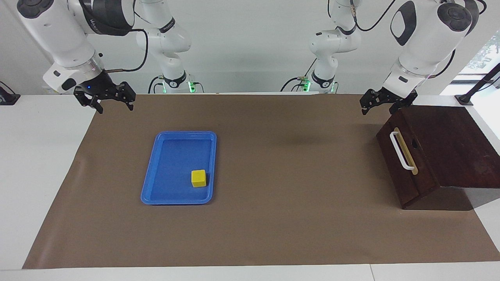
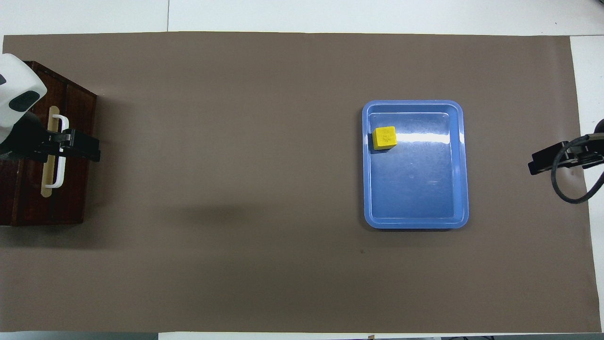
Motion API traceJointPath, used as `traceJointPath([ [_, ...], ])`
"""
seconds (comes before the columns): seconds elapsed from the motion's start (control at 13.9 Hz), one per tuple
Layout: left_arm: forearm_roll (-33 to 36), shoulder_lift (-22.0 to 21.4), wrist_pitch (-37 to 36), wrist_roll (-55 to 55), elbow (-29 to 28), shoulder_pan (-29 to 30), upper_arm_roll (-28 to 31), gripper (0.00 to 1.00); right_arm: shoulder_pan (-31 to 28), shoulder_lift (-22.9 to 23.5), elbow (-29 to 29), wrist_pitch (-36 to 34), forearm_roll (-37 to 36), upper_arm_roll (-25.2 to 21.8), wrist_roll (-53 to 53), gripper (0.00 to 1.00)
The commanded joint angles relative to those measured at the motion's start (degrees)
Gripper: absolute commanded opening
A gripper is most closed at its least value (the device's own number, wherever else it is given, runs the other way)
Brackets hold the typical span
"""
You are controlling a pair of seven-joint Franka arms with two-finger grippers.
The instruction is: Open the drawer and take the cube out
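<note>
In the facing view the left gripper (image 1: 377,102) hangs with fingers apart and empty by the closed drawer (image 1: 406,164) at the left arm's edge, and the right gripper (image 1: 104,99), also apart, waits over the mat's corner. In the overhead view the cube (image 2: 384,138) lies in the blue tray (image 2: 464,165); the left gripper (image 2: 80,145) covers part of the white handle (image 2: 60,175), and the box is cut off at the edge.

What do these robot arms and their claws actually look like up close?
Both arms are glossy white, built from rounded segments with black bands and caps at the joints. Loose black cables loop along them, and green lights glow at the bases. Each ends in a black, angular two-finger tool: the left tool and the right tool, which shows a small blue light.
</note>
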Motion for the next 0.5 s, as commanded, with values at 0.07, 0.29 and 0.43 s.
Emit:
traceJointPath([
  [0.07, -0.7, -1.6, -0.1, 0.8, -1.6, -0.2, 0.5, 1.0, -1.4, -0.7, -1.3, 0.5, -2.6, 1.8, -1.2, 1.0],
  [0.29, -0.7, -1.6, 0.0, 0.7, -1.6, -0.2, 0.5, 1.0, -1.3, -0.7, -1.3, 0.2, -2.8, 1.8, -1.2, 1.0],
  [0.43, -0.7, -1.7, 0.0, 0.7, -1.6, -0.1, 0.5, 1.0, -1.3, -0.8, -1.2, -0.1, -2.7, 1.8, -1.2, 1.0],
])
